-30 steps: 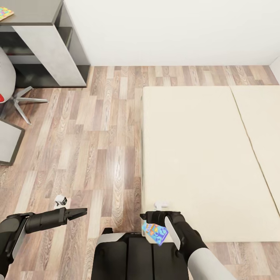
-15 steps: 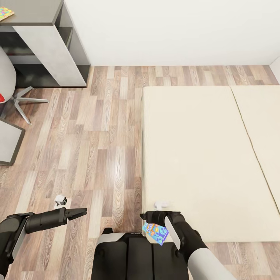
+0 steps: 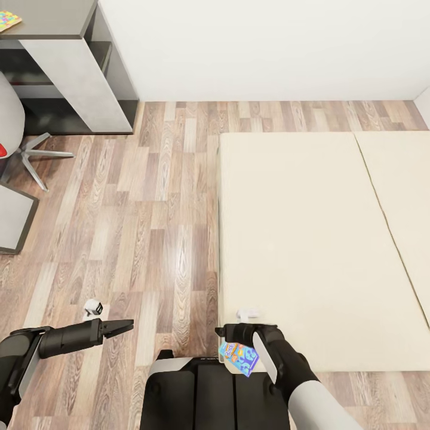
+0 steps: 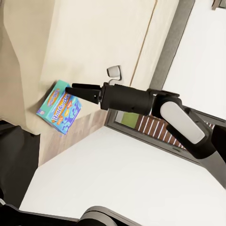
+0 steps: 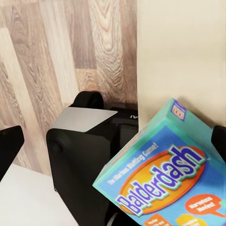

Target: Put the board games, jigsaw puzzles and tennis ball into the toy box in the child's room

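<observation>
My right gripper (image 3: 220, 332) is drawn in close to my trunk at the near left corner of the bed (image 3: 310, 239). It is open over a light blue board game (image 3: 239, 357), which rests tilted on the bed's corner below it. The left wrist view shows the same board game (image 4: 59, 107) under the right gripper (image 4: 70, 90). The box (image 5: 165, 179) shows an orange oval logo, and one finger (image 5: 9, 143) stands apart from it. My left gripper (image 3: 121, 327) is open and empty over the floor. A jigsaw puzzle (image 3: 8, 20) lies on the table (image 3: 54, 18). The toy box and tennis ball are out of view.
A grey swivel chair (image 3: 9, 113) with a star base stands by the table at the far left. A grey panel (image 3: 13, 222) juts in at the left edge. Wood-plank floor (image 3: 155, 209) runs between table and bed. A white wall closes the far side.
</observation>
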Robot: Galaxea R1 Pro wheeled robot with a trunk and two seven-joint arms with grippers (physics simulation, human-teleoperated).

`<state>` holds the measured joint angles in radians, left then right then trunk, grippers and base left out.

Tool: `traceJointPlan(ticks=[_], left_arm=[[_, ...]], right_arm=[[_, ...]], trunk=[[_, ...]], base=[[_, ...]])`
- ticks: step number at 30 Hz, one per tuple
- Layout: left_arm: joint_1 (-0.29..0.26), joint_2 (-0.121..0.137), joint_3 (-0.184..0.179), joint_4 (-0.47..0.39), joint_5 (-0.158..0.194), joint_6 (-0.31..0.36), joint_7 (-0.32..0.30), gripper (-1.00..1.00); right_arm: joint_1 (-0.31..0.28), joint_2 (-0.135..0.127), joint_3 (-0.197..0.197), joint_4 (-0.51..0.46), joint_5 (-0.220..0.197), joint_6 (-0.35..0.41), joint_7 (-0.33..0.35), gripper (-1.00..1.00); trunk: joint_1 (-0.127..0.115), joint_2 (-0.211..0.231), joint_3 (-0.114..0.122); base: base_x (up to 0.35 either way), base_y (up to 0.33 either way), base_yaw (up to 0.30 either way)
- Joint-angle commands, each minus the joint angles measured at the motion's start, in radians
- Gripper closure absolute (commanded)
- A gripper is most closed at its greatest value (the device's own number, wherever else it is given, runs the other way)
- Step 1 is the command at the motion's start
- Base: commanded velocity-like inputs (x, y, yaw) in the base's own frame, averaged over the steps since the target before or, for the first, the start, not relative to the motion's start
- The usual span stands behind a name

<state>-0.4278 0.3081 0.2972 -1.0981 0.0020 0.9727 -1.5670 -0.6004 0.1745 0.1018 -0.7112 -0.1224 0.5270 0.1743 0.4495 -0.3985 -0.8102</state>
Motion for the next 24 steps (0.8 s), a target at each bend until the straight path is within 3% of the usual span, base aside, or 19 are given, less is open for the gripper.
traceJointPlan(ticks=[1, 5, 10, 13, 19, 24], left_arm=[[0.0, 0.0, 0.0, 0.0, 0.0, 0.011, -0.004, -1.0], [0.0, 0.001, 0.0, 0.0, 0.0, 0.011, -0.004, -1.0], [0.0, 0.002, 0.0, 0.0, 0.0, 0.011, -0.004, -1.0], [0.0, 0.002, 0.0, 0.0, 0.0, 0.011, -0.004, -1.0], [0.0, 0.002, 0.0, 0.0, 0.001, 0.011, -0.004, -1.0], [0.0, 0.002, 0.0, 0.0, 0.001, 0.011, -0.004, -1.0]], right_arm=[[0.0, 0.0, 0.0, -0.004, -0.009, 0.005, -0.002, -1.0], [-0.002, 0.0, 0.0, -0.033, -0.009, 0.009, -0.002, -1.0], [0.004, 0.0, -0.001, -0.15, -0.01, 0.042, -0.002, -1.0], [0.029, 0.0, -0.009, -0.221, -0.01, 0.087, -0.002, -1.0], [0.095, 0.0, -0.06, -0.375, -0.009, 0.168, -0.001, -1.0], [0.151, -0.02, -0.078, -0.455, -0.009, 0.218, 0.001, -1.0]], trunk=[[0.001, -0.001, -0.001], [0.001, -0.001, -0.001], [0.001, -0.001, -0.001], [0.001, -0.001, -0.001], [0.001, -0.001, -0.001], [0.001, -0.001, -0.001]], base=[[0.0, 0.0, 0.0], [0.0, 0.0, 0.0], [0.0, 0.0, 0.0], [0.0, 0.0, 0.0], [0.0, 0.0, 0.0], [0.0, 0.0, 0.0]])
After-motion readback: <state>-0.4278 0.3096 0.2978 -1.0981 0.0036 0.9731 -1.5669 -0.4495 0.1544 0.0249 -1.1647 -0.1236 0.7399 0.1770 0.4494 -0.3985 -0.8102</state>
